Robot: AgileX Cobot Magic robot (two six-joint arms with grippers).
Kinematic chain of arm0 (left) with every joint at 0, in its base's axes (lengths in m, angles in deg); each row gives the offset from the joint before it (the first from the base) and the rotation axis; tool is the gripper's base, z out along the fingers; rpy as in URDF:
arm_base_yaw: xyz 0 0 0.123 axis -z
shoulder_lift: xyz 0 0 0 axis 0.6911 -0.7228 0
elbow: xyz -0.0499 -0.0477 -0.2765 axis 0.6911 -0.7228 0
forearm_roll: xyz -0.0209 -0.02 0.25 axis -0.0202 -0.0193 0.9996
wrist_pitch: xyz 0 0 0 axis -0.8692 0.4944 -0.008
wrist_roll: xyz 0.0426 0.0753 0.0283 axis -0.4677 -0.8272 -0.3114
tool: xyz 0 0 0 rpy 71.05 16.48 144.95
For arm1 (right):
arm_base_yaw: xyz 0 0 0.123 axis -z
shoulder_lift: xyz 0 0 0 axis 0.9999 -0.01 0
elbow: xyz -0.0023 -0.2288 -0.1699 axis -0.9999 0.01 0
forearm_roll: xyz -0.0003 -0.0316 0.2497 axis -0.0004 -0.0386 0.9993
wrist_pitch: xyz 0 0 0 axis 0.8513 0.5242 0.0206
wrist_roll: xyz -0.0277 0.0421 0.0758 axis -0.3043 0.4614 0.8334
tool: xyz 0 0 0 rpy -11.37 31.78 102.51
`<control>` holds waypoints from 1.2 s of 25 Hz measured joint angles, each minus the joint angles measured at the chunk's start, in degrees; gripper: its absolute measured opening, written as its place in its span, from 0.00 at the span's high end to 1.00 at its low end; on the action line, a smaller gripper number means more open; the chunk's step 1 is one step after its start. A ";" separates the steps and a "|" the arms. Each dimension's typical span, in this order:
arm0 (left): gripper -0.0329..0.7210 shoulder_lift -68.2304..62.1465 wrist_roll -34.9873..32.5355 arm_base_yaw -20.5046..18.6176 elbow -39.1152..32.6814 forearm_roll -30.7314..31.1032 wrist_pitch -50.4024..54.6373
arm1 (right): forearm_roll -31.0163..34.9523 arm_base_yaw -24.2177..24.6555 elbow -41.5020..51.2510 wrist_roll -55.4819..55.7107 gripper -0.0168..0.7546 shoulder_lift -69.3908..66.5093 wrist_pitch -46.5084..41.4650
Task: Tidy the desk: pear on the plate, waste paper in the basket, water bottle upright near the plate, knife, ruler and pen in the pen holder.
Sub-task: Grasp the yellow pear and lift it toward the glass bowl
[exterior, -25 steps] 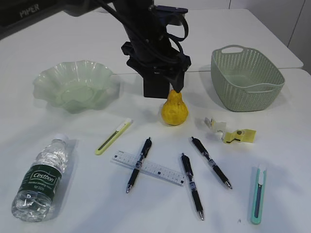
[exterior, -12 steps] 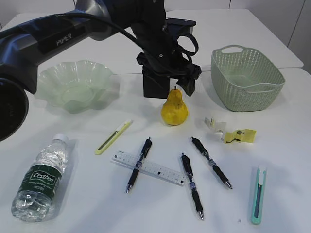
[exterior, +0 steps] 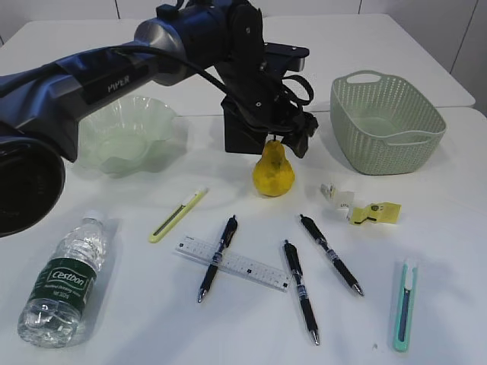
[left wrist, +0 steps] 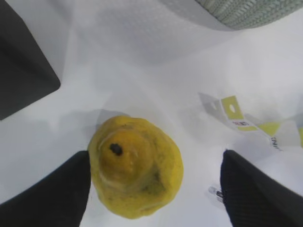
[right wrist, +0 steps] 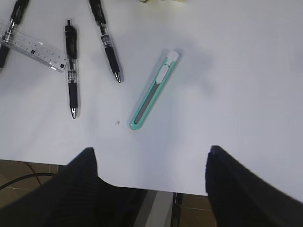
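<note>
With our left gripper [left wrist: 154, 189] wide open and empty above the pear [left wrist: 136, 166] at centre frame, we should descend straddling it evenly before closing.

The pear [left wrist: 135, 172] has matt, slightly mottled skin; the basket [exterior: 386, 122] looks like woven-pattern matt plastic; the plate [exterior: 125, 135] seems translucent glossy plastic or glass; the table [exterior: 441, 251] is smooth white.

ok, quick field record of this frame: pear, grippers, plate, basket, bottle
pear: upright on table, in front of black pen holder
left gripper: open, fingers either side of pear
right gripper: open, empty, above table edge near teal knife
plate: empty
basket: empty
water bottle: lying down
</note>
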 joint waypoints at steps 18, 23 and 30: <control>0.17 -0.23 0.58 -0.20 0.08 1.55 -2.48 | 0.00 0.00 0.00 0.00 0.26 0.00 0.00; 0.17 -1.28 0.58 -0.20 0.33 1.42 -2.48 | 0.00 0.00 0.00 0.00 0.26 0.00 0.00; 0.17 -2.30 0.58 -0.20 0.33 1.42 -2.23 | 0.00 0.00 0.00 0.00 0.26 0.00 0.00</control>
